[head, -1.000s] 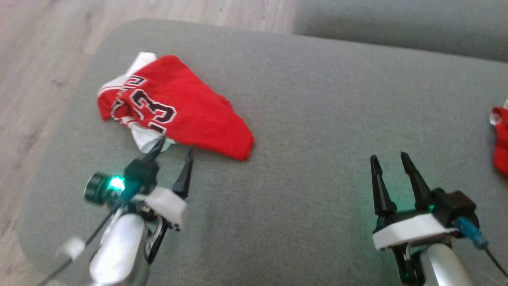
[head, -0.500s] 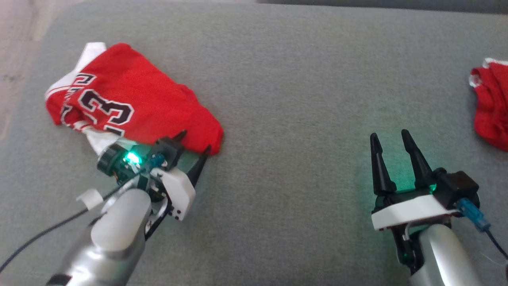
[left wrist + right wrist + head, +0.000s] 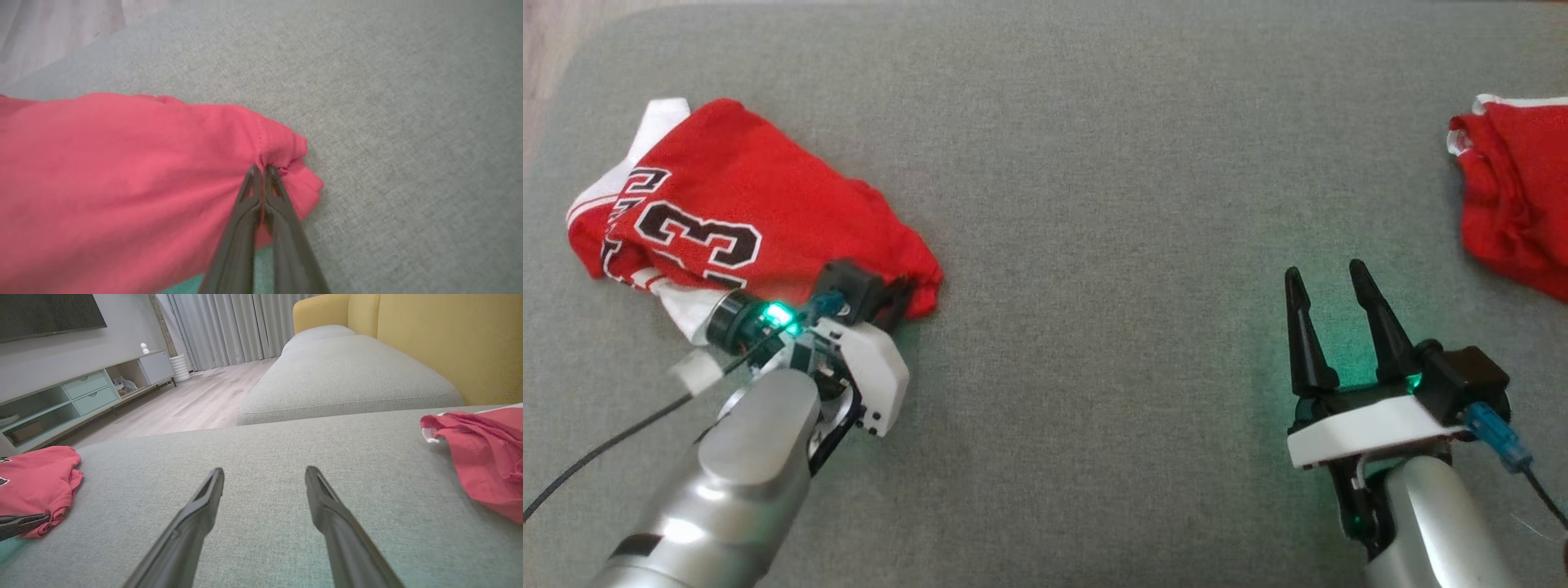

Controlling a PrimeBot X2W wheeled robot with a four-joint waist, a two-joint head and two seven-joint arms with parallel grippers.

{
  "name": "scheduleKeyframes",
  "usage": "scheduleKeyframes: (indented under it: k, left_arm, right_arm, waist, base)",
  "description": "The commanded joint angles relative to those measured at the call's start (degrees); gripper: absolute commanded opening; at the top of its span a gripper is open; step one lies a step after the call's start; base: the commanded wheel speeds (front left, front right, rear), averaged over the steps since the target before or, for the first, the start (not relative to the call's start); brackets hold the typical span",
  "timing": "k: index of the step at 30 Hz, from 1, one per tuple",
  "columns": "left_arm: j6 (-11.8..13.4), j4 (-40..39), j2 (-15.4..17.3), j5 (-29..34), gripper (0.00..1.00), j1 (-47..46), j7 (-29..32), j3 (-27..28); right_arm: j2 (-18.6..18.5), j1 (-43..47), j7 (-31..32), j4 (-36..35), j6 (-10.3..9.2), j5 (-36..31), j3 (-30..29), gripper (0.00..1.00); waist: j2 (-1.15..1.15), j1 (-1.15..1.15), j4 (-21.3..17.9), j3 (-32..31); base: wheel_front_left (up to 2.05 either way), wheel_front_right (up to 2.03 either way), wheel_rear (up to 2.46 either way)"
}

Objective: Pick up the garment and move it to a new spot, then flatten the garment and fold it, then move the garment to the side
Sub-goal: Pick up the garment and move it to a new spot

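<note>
The garment (image 3: 743, 212) is a crumpled red jersey with a black and white number, lying at the left of the grey cushion (image 3: 1094, 163). My left gripper (image 3: 261, 168) is shut on the garment (image 3: 122, 163), pinching a fold of red cloth at its near right corner beside the hem. In the head view that gripper (image 3: 892, 296) is mostly hidden behind its own wrist. The garment (image 3: 36, 486) also lies at the left edge of the right wrist view. My right gripper (image 3: 1327, 278) hovers open above bare cushion at the lower right, its fingers (image 3: 204, 498) spread with nothing between them.
A second red cloth (image 3: 1515, 196) lies at the right edge of the cushion. Behind it rises a yellow sofa back (image 3: 441, 339), with another grey cushion (image 3: 343, 379) beyond. Wooden floor (image 3: 184, 404) and a low cabinet (image 3: 81, 392) lie past the cushion's left side.
The left gripper advanced onto the garment's near right corner and closed from open onto the cloth. The head camera tilted, shifting the whole picture. The right gripper stayed open in place.
</note>
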Motion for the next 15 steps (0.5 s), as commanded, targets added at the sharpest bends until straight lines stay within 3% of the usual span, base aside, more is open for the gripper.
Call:
scheduleKeyframes:
  k: [1,8,15]
  left_arm:
    - [0.2,-0.7,2.4,0.1,0.0,-1.6,-1.3,1.7]
    - [3.3,-5.8,2.8,2.0,0.0,-3.7,-15.7,3.4]
    - [5.8,-16.7,4.3,3.7,0.0,-5.3,-18.8,5.3]
  right_arm:
    - [-0.2,-1.6,-0.6,-1.7,-0.04,-0.2,1.3,1.0]
    - [-0.2,-0.7,-0.6,-1.1,-0.04,0.5,1.4,1.0]
    - [-0.2,0.2,-0.6,-1.1,-0.04,1.6,1.2,1.0]
  waist:
    - [0.0,0.0,0.0,-0.5]
    - [0.0,0.0,-0.1,-4.0]
    - [0.0,0.0,-0.8,-6.2]
  base:
    - [0.0,0.0,0.0]
    - [0.0,0.0,0.0]
    - [0.0,0.0,0.0]
